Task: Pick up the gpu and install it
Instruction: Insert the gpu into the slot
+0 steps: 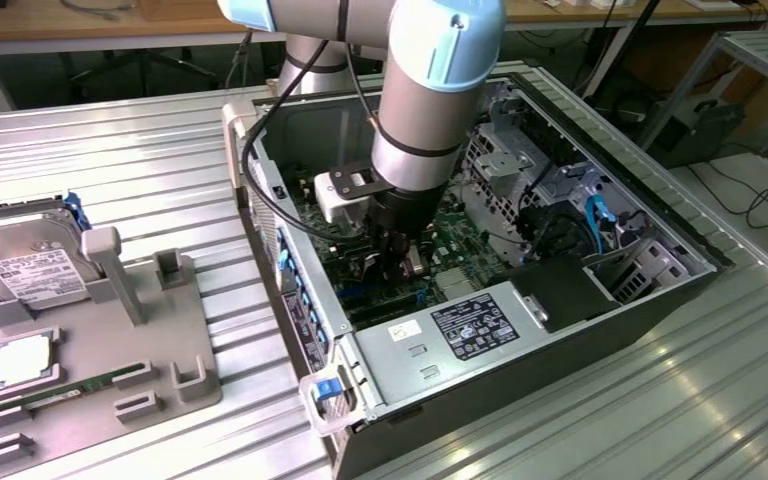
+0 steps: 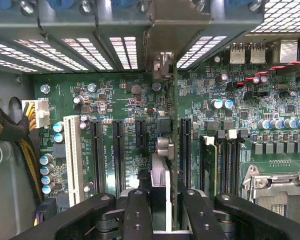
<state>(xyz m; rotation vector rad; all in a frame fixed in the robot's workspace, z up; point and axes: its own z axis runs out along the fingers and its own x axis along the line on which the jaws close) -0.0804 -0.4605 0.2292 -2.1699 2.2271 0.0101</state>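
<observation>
Arm reaches down into the open case (image 1: 631, 215), which lies on its side on the ribbed metal table (image 1: 117, 170). Gripper (image 1: 400, 255) is low over the motherboard (image 1: 458, 245), about mid-case in the exterior view.

Wrist view: the gpu (image 2: 173, 150) sits edge-on between the two black fingers (image 2: 136, 215), running away from the camera toward the rear slot wall (image 2: 90, 25). The fingers close on it from both sides, so the claw is clamped on the card. Its pale bracket (image 2: 177, 27) stands at the far end against the vented slot covers. The fan cannot be made out from this angle.

Card's lower edge lines up between the black expansion slots (image 2: 117, 155); one slot lies just beside it on each side. Whether the edge connector is fully down in a slot is hidden by the card itself. Cannot tell if seated or just above.

Progress, by judgement: pick-up is done, and the card is carried to the board and aligned upright. The insertion looks in hand or nearly finished. Left: confirm seating, then release.

Outside the case, at the exterior view's left: grey fixture tray (image 1: 157, 370) with the hard drive (image 1: 31, 265) upright in its holder, and a memory stick (image 1: 71, 392) lying in a groove. Both are well apart from the arm. The upright holders at the tray's middle (image 1: 171, 265) stand vacant.

Power supply (image 1: 471, 325) sits at the case's near end, clear of the gripper.
</observation>
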